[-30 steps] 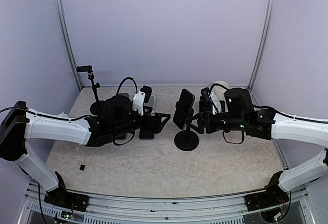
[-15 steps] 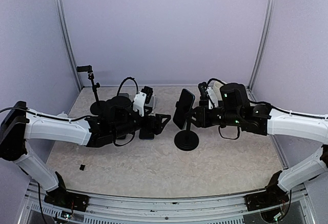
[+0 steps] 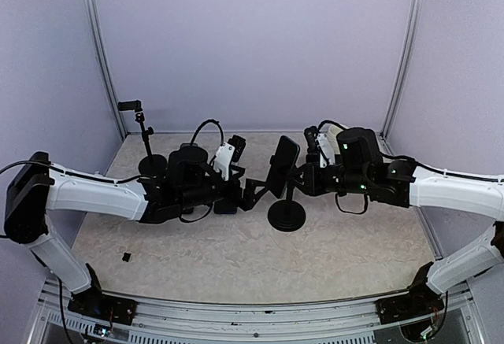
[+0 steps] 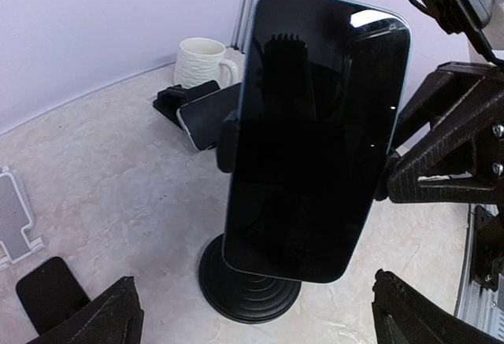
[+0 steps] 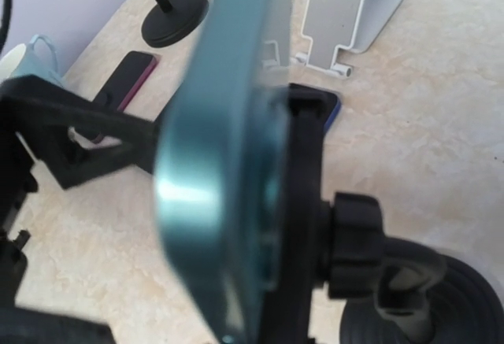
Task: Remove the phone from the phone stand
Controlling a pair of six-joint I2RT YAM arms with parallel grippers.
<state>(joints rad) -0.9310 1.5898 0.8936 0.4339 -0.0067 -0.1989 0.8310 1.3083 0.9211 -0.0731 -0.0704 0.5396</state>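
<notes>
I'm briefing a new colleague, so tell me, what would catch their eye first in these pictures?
The dark phone stands upright on its black stand mid-table and fills the left wrist view. Both arms meet at it: the left gripper gapes open before the screen, and the right gripper reaches in behind the stand. Further back, a white mug sits by the wall.

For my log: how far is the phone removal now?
Done: the open left gripper faces the phone; the right gripper is behind it at the phone stand. In hand: the right gripper is closing on the stand, though the left has yet to grip the phone. Left: the phone is still clamped and must be lifted out.
</notes>
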